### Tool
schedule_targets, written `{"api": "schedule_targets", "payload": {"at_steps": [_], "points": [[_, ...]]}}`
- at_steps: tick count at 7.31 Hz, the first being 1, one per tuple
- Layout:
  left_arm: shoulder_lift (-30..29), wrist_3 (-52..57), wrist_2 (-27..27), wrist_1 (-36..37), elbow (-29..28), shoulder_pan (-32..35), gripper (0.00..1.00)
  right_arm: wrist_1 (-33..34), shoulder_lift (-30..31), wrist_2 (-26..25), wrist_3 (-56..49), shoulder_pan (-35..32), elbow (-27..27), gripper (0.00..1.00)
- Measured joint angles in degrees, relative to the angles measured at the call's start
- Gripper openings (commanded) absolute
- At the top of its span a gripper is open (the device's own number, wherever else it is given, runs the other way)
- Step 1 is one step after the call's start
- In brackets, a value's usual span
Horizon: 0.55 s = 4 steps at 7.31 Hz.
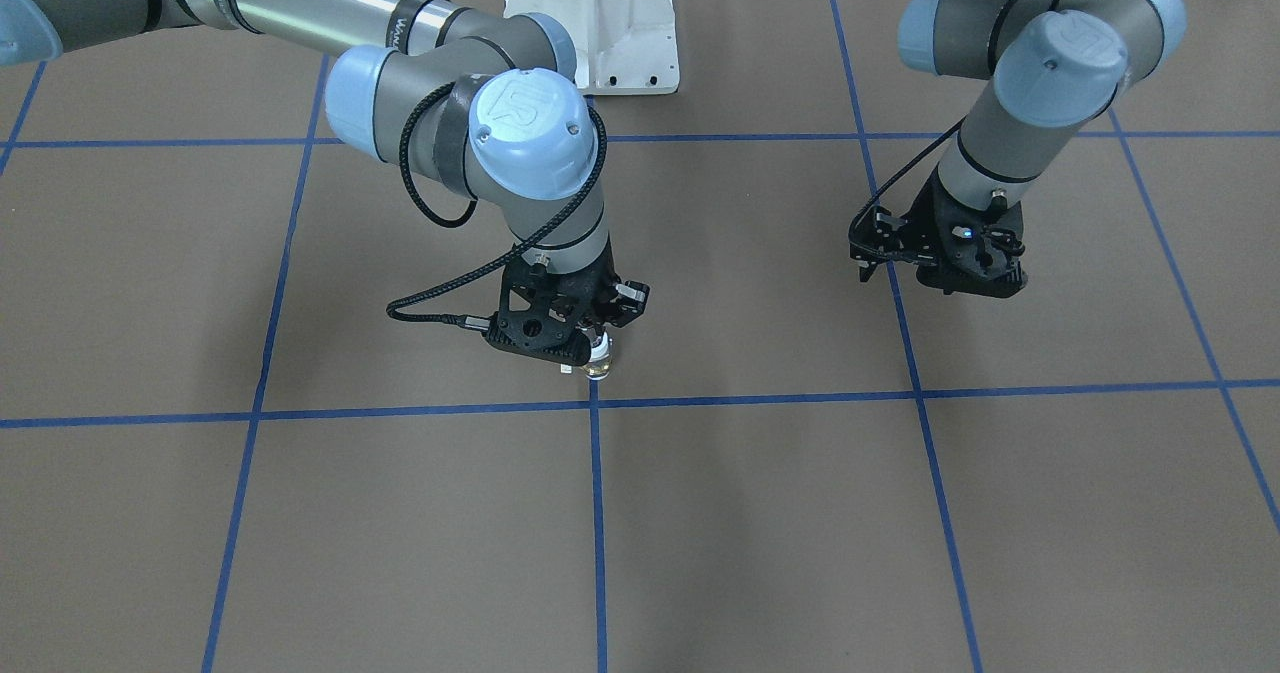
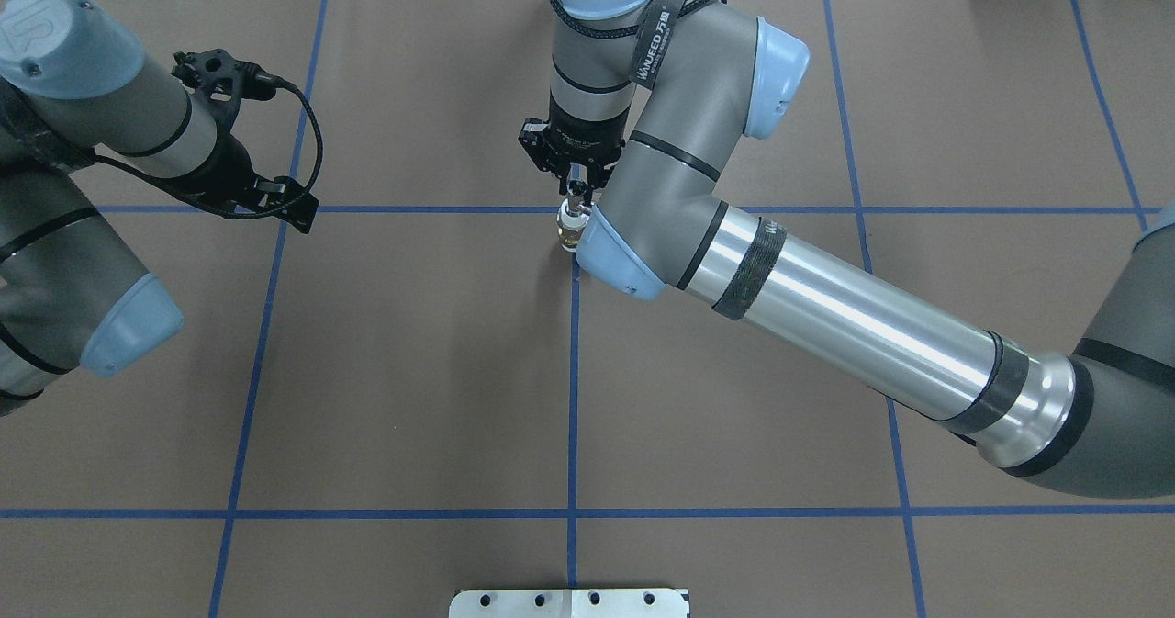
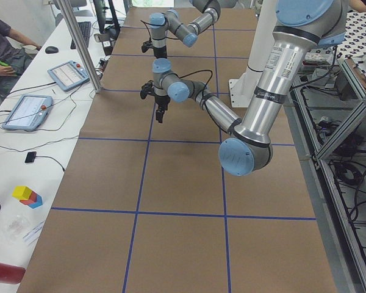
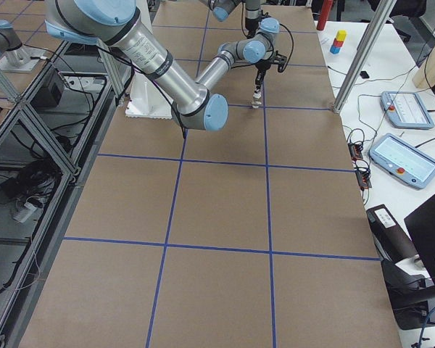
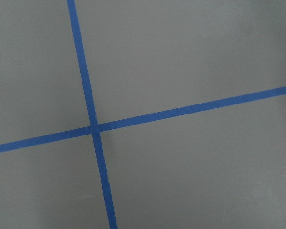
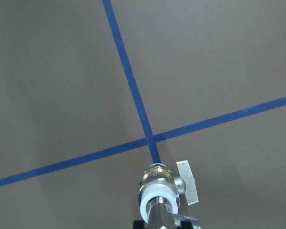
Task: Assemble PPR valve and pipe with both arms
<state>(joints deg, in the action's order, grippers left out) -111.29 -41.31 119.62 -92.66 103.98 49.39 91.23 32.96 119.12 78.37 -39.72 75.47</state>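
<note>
Table [image 2: 413, 370] — right claw [image 2: 576, 192] around pipe [image 6: 158, 214] atop valve [image 6: 155, 191]

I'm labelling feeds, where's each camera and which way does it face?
Front-facing: across the table, facing the pedestal; both arms.
Overhead: behind the pedestal, looking forward, down; both arms.
Exterior left: table's left end; left arm near.
Exterior right: table's right end; right arm near.
Left wrist: down at blue tape only.
Right wrist: down at valve and pipe.
Shared: overhead shows that valve too.

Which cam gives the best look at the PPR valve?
Right wrist-mounted: PPR valve close, handle visible. Front-facing: sliver under the right claw. Overhead: half hidden by an arm joint. Sides: tiny. Left wrist: none.
</note>
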Motion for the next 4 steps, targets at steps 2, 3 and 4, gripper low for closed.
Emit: {"api": "schedule_targets", "payload": {"at_steps": [2, 3, 4], "points": [[-0.05, 0.00, 0.00, 0.00, 0.00, 0.00, 0.99, -0.08, -0.04, -0.03, 0.02, 0.17, -0.33, 0.00], [-0.06, 0.00, 0.00, 0.01, 0.00, 0.00, 0.99, -0.13, -0.06, -0.03, -0.01, 0.21, -0.61, 0.00], [-0.06, 0.00, 0.00, 0.02, 0.00, 0.00, 0.99, -0.20, -0.10, -0.03, -0.10, 0.23, -0.86, 0.00]]}}
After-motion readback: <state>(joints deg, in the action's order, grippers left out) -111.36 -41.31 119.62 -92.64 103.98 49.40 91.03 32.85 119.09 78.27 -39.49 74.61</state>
